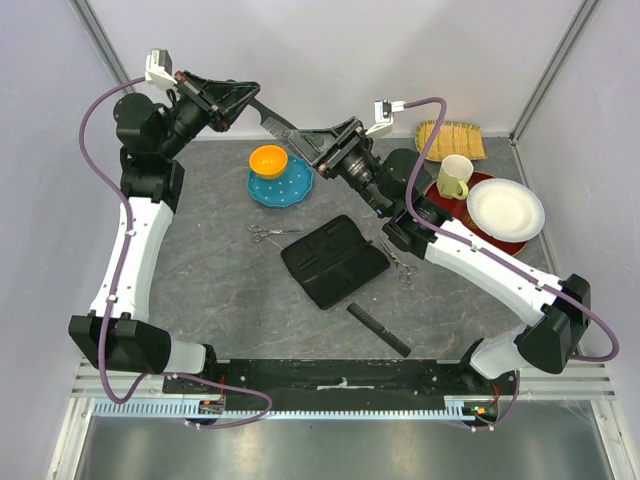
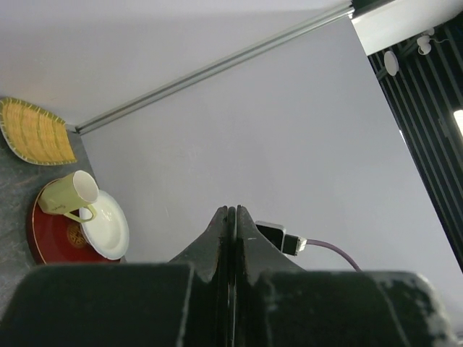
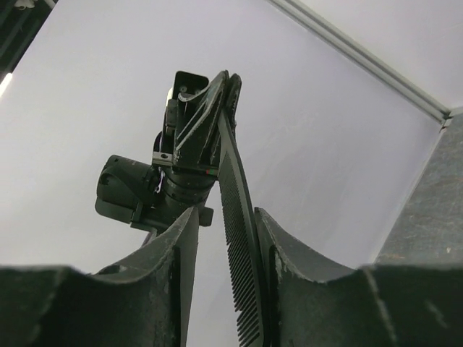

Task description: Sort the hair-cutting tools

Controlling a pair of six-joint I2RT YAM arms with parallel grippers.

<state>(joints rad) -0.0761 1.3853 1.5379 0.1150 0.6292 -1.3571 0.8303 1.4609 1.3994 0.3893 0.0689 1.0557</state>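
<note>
A long black comb [image 1: 275,117] hangs in the air at the back of the table, between my two grippers. My left gripper [image 1: 250,97] is shut on its far end, seen edge-on in the left wrist view [image 2: 234,210]. My right gripper [image 3: 227,211] straddles the other end of the comb [image 3: 236,217]. The comb's spine rests against one finger, and a gap shows on the toothed side. A second black comb [image 1: 378,329] lies on the table near the front. One pair of silver scissors [image 1: 273,233] lies left of the black zip case [image 1: 334,261], another pair of scissors [image 1: 398,262] to its right.
An orange bowl [image 1: 268,159] sits on a blue plate [image 1: 285,185] at the back, under the raised comb. At the right stand a red plate [image 1: 500,240], a white plate [image 1: 505,207], a green mug [image 1: 454,177] and a bamboo mat [image 1: 451,140]. Walls enclose the table.
</note>
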